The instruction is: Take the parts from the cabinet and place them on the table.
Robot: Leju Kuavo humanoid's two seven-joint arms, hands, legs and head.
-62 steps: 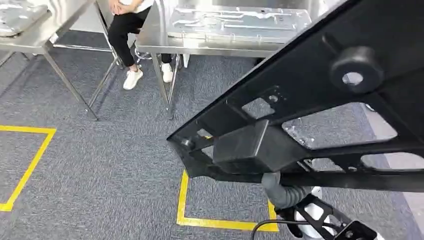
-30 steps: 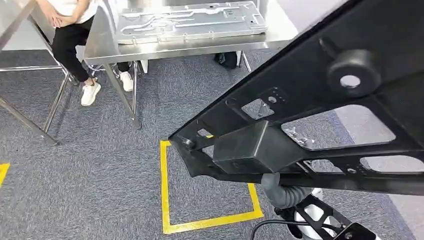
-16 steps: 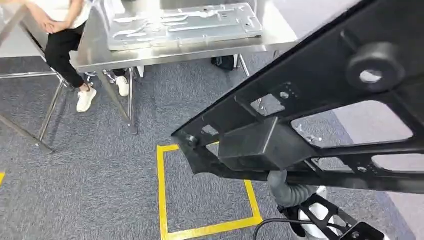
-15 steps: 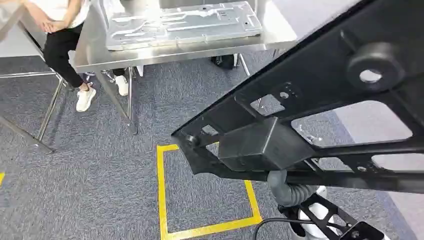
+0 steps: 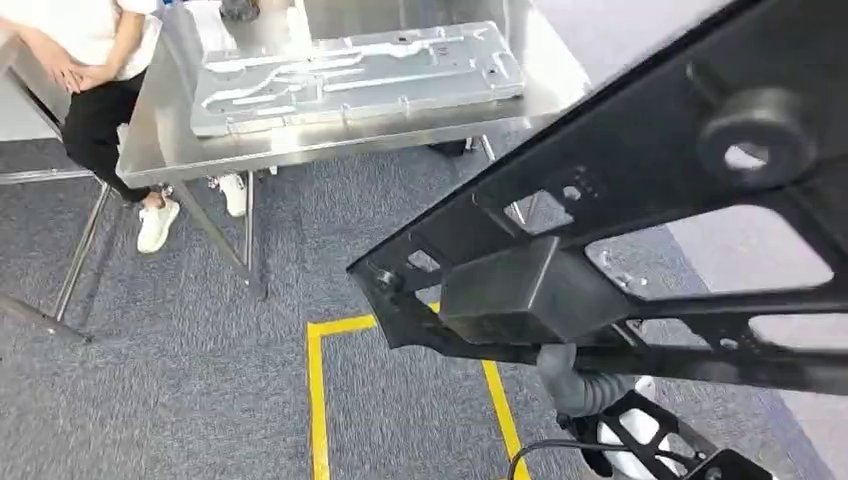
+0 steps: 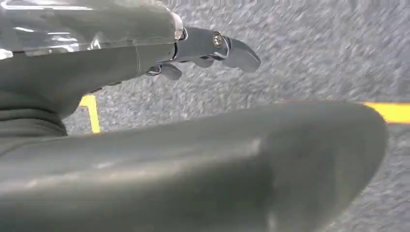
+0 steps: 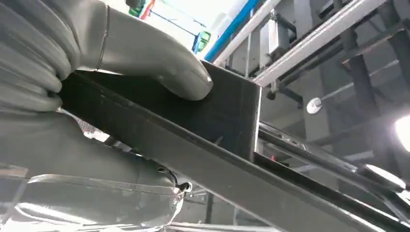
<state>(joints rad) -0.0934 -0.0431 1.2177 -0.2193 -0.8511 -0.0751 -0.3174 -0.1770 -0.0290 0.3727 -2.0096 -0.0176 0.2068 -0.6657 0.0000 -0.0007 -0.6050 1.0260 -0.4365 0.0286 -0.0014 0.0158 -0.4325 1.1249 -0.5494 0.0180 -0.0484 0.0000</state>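
Note:
A large black frame part (image 5: pixel 620 190) with cut-outs and a round boss hangs close in front of me, across the right of the head view. My right hand (image 7: pixel 121 53) grips it from below, thumb pressed on the black box section (image 7: pixel 227 116). My left hand (image 6: pixel 193 48) hangs over the grey carpet, fingers stretched out and holding nothing. Ahead stands the steel table (image 5: pixel 150 150), with a flat silver stamped plate (image 5: pixel 350 75) lying on it.
A person (image 5: pixel 90 90) in white top and black trousers sits at the table's left end, feet on the carpet. Steel table legs (image 5: pixel 250 240) stand ahead. A yellow tape square (image 5: pixel 315 400) marks the floor just before me. A second table's leg (image 5: pixel 45 320) crosses the far left.
The camera has moved: the table with the silver plate and the yellow square have shifted in the picture and the table looks nearer. The black part stays in my right hand.

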